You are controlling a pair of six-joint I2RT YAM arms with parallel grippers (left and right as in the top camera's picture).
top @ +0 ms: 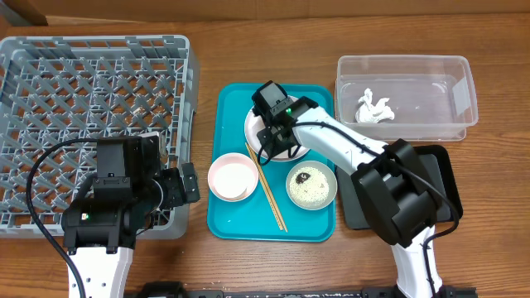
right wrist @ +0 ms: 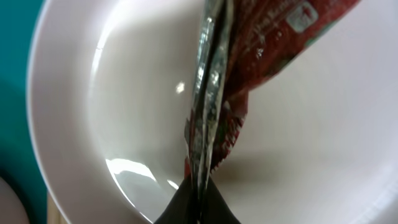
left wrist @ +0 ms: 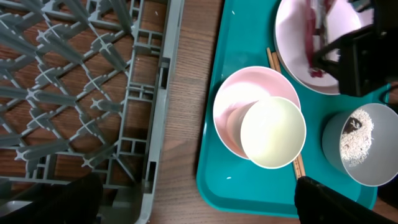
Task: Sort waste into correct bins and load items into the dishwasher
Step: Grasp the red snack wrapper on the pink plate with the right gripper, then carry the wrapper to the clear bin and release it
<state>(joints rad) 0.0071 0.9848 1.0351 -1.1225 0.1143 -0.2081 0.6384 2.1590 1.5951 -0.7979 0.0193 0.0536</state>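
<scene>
My right gripper (top: 276, 146) (right wrist: 198, 198) is shut on the red wrapper (right wrist: 273, 37) just above the white plate (top: 251, 126) (right wrist: 99, 124) on the teal tray. The wrapper (left wrist: 314, 46) and plate (left wrist: 298, 37) also show in the left wrist view. The pale pink bowl (top: 233, 177) (left wrist: 249, 99), the grey-green bowl (top: 311, 185) (left wrist: 367, 146) holding rice, and the chopsticks (top: 267, 189) (left wrist: 272, 57) lie on the same tray. My left gripper (top: 184, 189) (left wrist: 199, 211) is open and empty at the grey dish rack's (top: 91, 108) (left wrist: 158, 112) front right corner.
The teal tray (top: 236, 99) (left wrist: 236, 37) sits mid-table. The clear tub (top: 406, 70) at the back right holds crumpled white paper (top: 373, 108). The black tray (top: 443, 165) lies right of the teal tray, partly under my right arm.
</scene>
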